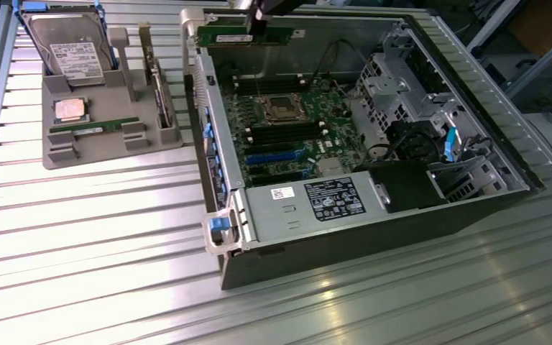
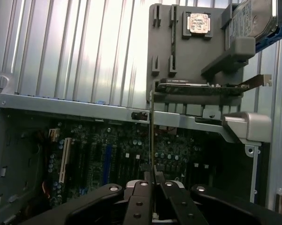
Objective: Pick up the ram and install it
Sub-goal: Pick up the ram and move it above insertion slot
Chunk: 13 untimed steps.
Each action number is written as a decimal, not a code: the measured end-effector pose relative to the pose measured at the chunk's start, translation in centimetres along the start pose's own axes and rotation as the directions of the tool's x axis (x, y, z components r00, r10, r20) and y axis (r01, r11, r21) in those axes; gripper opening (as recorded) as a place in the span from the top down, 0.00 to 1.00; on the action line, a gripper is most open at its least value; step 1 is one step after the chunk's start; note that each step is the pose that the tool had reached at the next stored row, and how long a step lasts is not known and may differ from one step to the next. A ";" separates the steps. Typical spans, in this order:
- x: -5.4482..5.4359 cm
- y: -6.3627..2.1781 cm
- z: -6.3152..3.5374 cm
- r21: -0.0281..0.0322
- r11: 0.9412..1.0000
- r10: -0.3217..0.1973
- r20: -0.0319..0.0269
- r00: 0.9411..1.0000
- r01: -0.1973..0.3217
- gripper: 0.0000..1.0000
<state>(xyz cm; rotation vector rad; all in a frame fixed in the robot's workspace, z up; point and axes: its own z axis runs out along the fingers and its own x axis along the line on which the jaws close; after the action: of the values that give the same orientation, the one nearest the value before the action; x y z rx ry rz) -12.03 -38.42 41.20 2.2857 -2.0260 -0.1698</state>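
Ribbed metal desk (image 1: 84, 237) carries an open computer case (image 1: 353, 251). Frame posts (image 1: 535, 50) and clutter sit at 2 o'clock in the exterior view. At 12 o'clock the tool (image 1: 256, 25), cut off by the frame edge, is pinched narrow on the ram (image 1: 223, 36) over the case's far edge. A second stick (image 1: 94, 128) lies in the grey tray (image 1: 60, 154) at 10 o'clock. In the wrist view the ram is edge-on, a thin line over the motherboard (image 2: 108, 154). Height above the slots unclear.

Long, narrow green ram (image 1: 223, 36) (image 2: 152, 133), clamped mid-length and held aloft. Level, standing on its long edge. Poised just above the case (image 1: 353, 248) rim, at the far corner on the exterior view's left.
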 end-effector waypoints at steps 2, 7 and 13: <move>0.0 -0.38 -0.04 -0.001 1.000 -0.001 0.000 1.000 0.001 0.88; 0.2 -1.61 -0.16 -0.005 1.000 -0.006 0.000 1.000 0.006 0.88; 0.3 -2.66 -0.26 -0.008 1.000 -0.010 0.000 1.000 0.010 0.88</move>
<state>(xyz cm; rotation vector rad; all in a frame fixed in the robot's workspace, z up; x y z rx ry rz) -9.34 -38.42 41.09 2.2915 -2.0101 -0.1778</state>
